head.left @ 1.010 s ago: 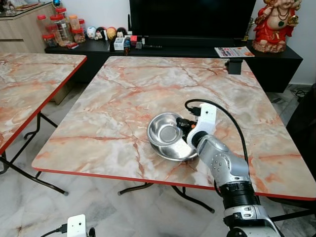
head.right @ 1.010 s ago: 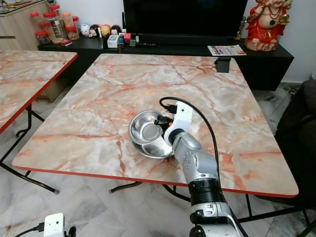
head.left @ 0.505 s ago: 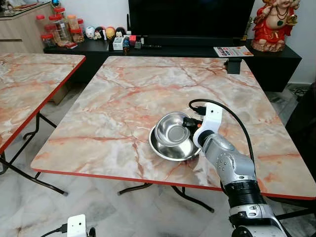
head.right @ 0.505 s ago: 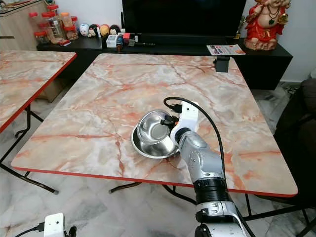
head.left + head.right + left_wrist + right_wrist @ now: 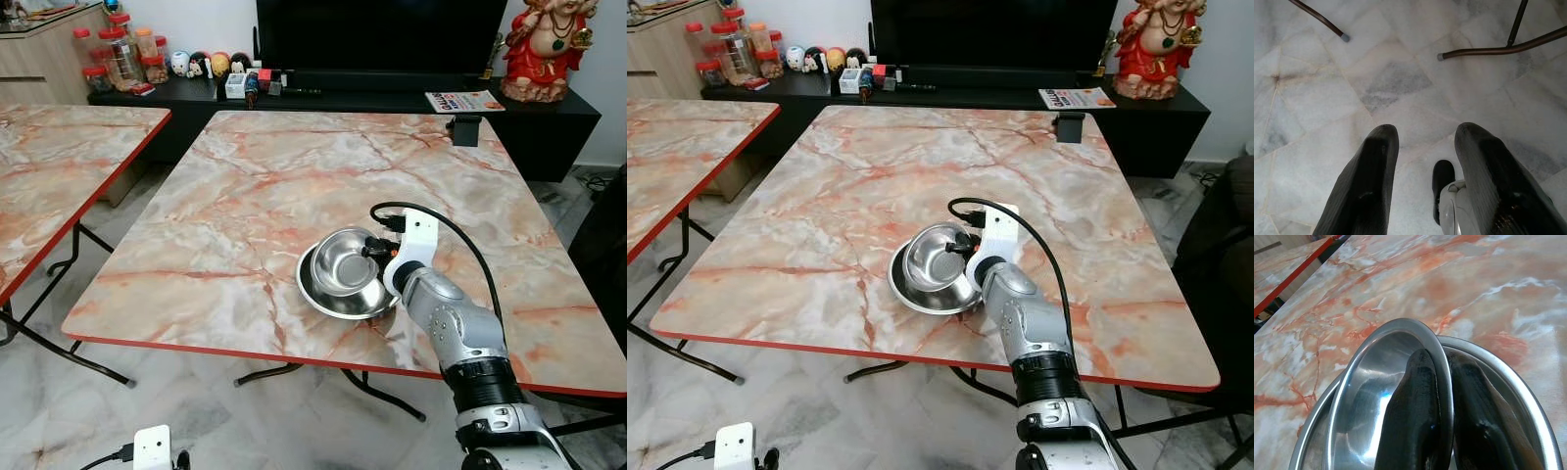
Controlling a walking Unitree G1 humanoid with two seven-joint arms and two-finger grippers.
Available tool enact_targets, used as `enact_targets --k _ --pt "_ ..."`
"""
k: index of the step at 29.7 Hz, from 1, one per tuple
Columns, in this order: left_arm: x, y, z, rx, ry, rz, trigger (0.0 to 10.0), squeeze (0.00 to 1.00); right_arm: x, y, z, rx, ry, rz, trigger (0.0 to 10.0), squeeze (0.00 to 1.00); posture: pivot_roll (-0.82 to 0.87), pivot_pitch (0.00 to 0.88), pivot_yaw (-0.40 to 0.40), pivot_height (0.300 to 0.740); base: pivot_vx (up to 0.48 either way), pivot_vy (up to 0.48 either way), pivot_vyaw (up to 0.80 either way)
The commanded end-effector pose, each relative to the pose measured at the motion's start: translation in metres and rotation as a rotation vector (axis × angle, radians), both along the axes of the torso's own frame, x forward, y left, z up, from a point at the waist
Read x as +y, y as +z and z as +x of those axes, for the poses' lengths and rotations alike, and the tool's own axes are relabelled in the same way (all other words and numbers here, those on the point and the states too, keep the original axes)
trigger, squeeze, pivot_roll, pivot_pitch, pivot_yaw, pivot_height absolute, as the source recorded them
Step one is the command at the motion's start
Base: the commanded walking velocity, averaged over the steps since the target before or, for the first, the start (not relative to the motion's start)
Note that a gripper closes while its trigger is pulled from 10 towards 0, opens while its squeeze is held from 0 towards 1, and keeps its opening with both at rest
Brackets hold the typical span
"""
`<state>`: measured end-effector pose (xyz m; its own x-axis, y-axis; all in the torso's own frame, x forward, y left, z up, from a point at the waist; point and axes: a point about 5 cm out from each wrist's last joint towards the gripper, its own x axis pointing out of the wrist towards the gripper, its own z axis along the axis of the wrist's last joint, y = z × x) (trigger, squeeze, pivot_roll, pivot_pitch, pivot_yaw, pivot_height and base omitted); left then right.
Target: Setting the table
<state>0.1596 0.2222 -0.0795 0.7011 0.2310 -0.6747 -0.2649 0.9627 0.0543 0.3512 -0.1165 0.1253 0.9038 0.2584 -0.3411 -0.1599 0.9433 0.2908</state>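
A small steel bowl (image 5: 343,269) sits tilted inside a larger steel bowl (image 5: 338,299), its rim lifted on the side toward the right end effector (image 5: 375,253). Both bowls are on the marble-patterned table (image 5: 245,196), toward the near edge and a little right of its middle; the larger one rests on the table top. The right end effector pinches the rim of the small bowl: in the right wrist view one black finger (image 5: 1413,416) lies inside the small bowl and the other (image 5: 1481,421) outside it, within the larger bowl, with the thin rim clamped between them. The silver right arm (image 5: 451,333) reaches in from the near right edge of the table, a black cable (image 5: 451,235) looping above its wrist.

The left end effector (image 5: 1425,147) hangs low beside the robot, its two fingers held apart over the pale marble floor (image 5: 1327,88), with table legs (image 5: 1498,46) crossing the floor beyond.

At the far right edge of the table stands a small dark object (image 5: 465,129). A second table (image 5: 59,166) with the same top stands to the left. Behind, a black low cabinet (image 5: 549,117) carries a television (image 5: 377,39), jars (image 5: 122,49), small figures and a red and gold statue (image 5: 544,44).
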Motion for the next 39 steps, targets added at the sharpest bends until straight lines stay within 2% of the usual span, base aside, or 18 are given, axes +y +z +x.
enact_targets --k 1,2,3,4,6,13,17,19,21,22,29,34,35,36,39 --pt "0.004 0.002 0.002 -0.012 0.008 -0.002 10.0 0.00 0.000 0.003 0.002 -0.018 -0.001 -0.016 10.0 0.36 0.01 0.000 0.035 0.732 0.000 0.000 0.00" --pt "0.003 0.002 0.002 -0.012 0.008 -0.002 10.0 0.00 0.000 0.003 0.002 -0.019 0.001 -0.017 10.0 0.54 0.01 0.000 0.035 0.732 0.000 0.000 0.00" --pt "0.003 0.002 0.002 -0.012 0.008 -0.002 10.0 0.00 0.000 0.003 0.002 -0.019 0.001 -0.017 10.0 0.54 0.01 0.000 0.035 0.732 0.000 0.000 0.00" --pt "0.003 0.002 0.002 -0.011 0.008 -0.003 10.0 0.00 0.000 0.003 0.002 -0.020 0.002 -0.021 10.0 0.62 0.01 0.000 0.036 0.732 0.000 0.000 0.00" --pt "0.003 0.002 0.002 -0.012 0.007 -0.003 10.0 0.00 0.000 0.003 0.002 -0.020 0.002 -0.025 10.0 0.60 0.01 0.000 0.036 0.732 0.000 0.000 0.00" --pt "0.004 0.002 0.002 -0.011 0.007 -0.003 10.0 0.00 0.000 0.002 0.002 -0.018 0.004 -0.038 10.0 0.63 0.01 0.000 0.036 0.732 0.000 0.000 0.00" --pt "0.004 0.002 0.002 -0.010 0.008 -0.003 10.0 0.00 0.001 0.002 0.001 -0.015 0.012 -0.040 10.0 0.60 0.01 0.000 0.034 0.732 0.000 0.000 0.00" --pt "0.004 0.002 0.002 -0.011 0.010 -0.003 10.0 0.00 0.002 0.002 0.001 -0.014 0.019 -0.044 10.0 0.58 0.01 0.000 0.034 0.732 0.000 0.000 0.00" --pt "0.004 0.002 0.002 -0.012 0.010 -0.003 10.0 0.00 0.002 0.002 0.001 -0.015 0.023 -0.045 10.0 0.41 0.01 0.000 0.035 0.732 0.000 0.000 0.00" --pt "0.005 0.002 0.002 -0.013 0.011 -0.002 10.0 0.00 0.003 0.003 0.001 -0.021 0.026 -0.048 10.0 0.00 0.02 0.000 0.033 0.732 0.000 0.000 0.00" --pt "0.005 0.003 0.004 -0.018 0.012 -0.002 10.0 0.00 0.001 0.019 0.007 -0.151 -0.008 -0.051 10.0 0.00 0.01 0.000 0.036 0.732 0.000 0.000 0.00" --pt "0.005 0.004 0.005 -0.023 0.009 0.000 10.0 0.00 0.005 0.044 0.008 -0.330 -0.003 0.027 10.0 0.00 0.01 0.000 0.038 0.732 0.000 0.000 0.00" --pt "0.005 0.004 0.006 -0.026 0.006 0.003 10.0 0.00 -0.001 0.054 0.009 -0.414 -0.057 0.026 10.0 0.00 0.01 0.000 0.039 0.732 0.000 0.000 0.00" --pt "0.005 0.004 0.007 -0.027 0.004 0.005 10.0 0.00 -0.005 0.057 0.009 -0.444 -0.090 0.010 10.0 0.00 0.01 0.000 0.040 0.732 0.000 0.000 0.00" --pt "0.003 0.007 0.012 -0.049 -0.003 0.008 10.0 0.00 -0.014 0.052 0.009 -0.504 -0.127 -0.126 10.0 0.00 0.01 0.000 0.038 0.732 0.000 0.000 0.00"
